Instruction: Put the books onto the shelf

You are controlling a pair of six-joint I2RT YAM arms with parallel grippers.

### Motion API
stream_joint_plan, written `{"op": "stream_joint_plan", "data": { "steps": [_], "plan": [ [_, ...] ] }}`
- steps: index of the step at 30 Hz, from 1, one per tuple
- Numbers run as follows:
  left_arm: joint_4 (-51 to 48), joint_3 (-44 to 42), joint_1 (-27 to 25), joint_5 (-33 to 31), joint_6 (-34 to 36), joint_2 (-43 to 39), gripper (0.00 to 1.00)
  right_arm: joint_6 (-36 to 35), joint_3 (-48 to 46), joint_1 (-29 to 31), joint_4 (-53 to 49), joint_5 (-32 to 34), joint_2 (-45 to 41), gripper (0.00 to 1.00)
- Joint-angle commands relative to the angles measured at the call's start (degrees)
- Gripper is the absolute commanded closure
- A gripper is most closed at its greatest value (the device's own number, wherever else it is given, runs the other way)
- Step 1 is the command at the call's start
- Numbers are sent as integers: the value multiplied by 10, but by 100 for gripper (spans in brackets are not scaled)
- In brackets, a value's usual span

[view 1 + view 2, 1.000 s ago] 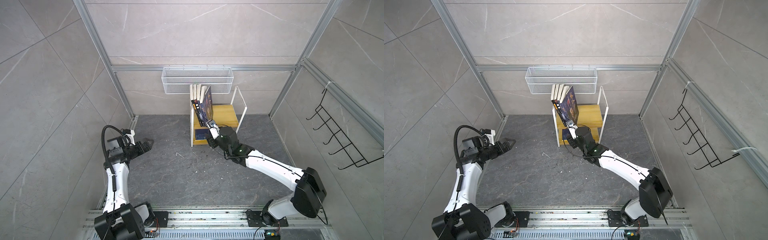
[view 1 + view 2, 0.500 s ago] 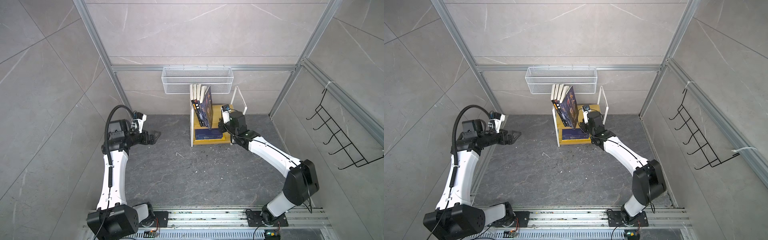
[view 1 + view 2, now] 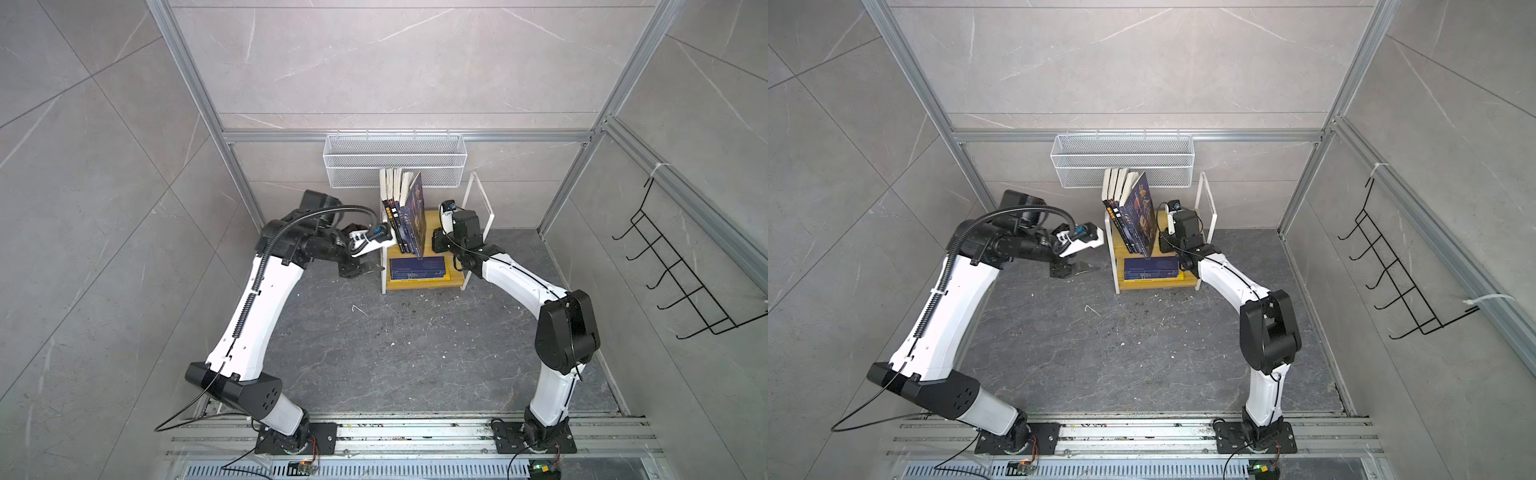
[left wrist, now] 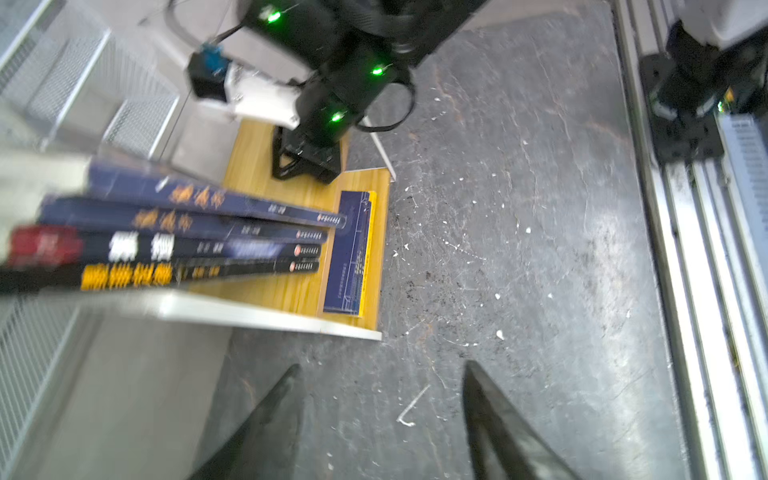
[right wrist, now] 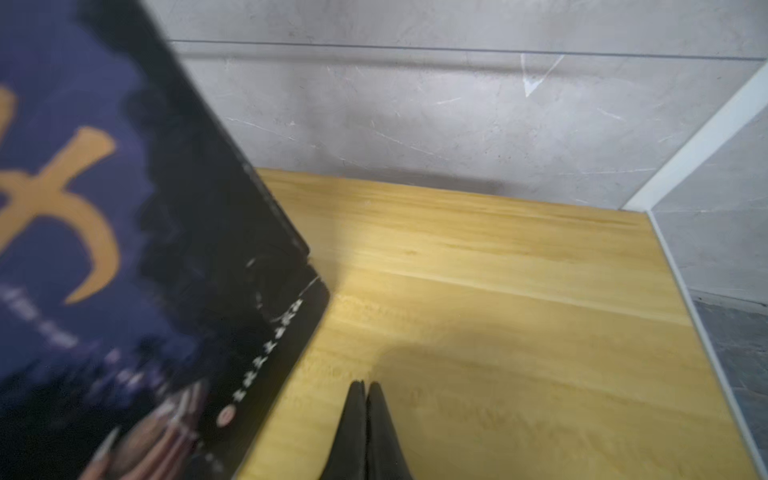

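Note:
The shelf (image 3: 415,285) stands against the back wall, seen in both top views (image 3: 1154,285). Several books (image 3: 405,216) stand leaning on its upper board, spines out in the left wrist view (image 4: 187,232). A stack of navy books, with a yellow one beneath, lies flat on the lower board (image 4: 351,253). My right gripper (image 3: 436,242) hovers over the bare upper board (image 5: 498,291), right of the leaning books, jaws shut and empty (image 5: 365,384). My left gripper (image 3: 374,268) is beside the shelf's left frame, above the floor, open with nothing between its fingers (image 4: 380,370).
A white wire mesh basket (image 3: 395,160) hangs on the back wall just above the books. A black hook rack (image 3: 681,274) hangs on the right wall. An aluminium rail (image 3: 415,432) runs along the front. The grey floor carries small white specks.
My right gripper moved from the front of the leaning books to over the upper board and shut. My left arm swung from the far left up to the shelf's left side, jaws narrowing.

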Motion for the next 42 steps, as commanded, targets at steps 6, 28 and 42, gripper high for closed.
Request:
{"op": "stream_joint_plan", "data": {
  "steps": [6, 28, 42],
  "plan": [
    [32, 65, -106, -104, 73, 89, 100, 17, 28, -3, -4, -53, 37, 100],
    [219, 7, -128, -277, 33, 163, 100, 38, 68, -3, -5, -76, 83, 100],
    [244, 8, -126, -307, 13, 185, 100, 41, 110, -2, -16, -77, 112, 100]
  ]
}}
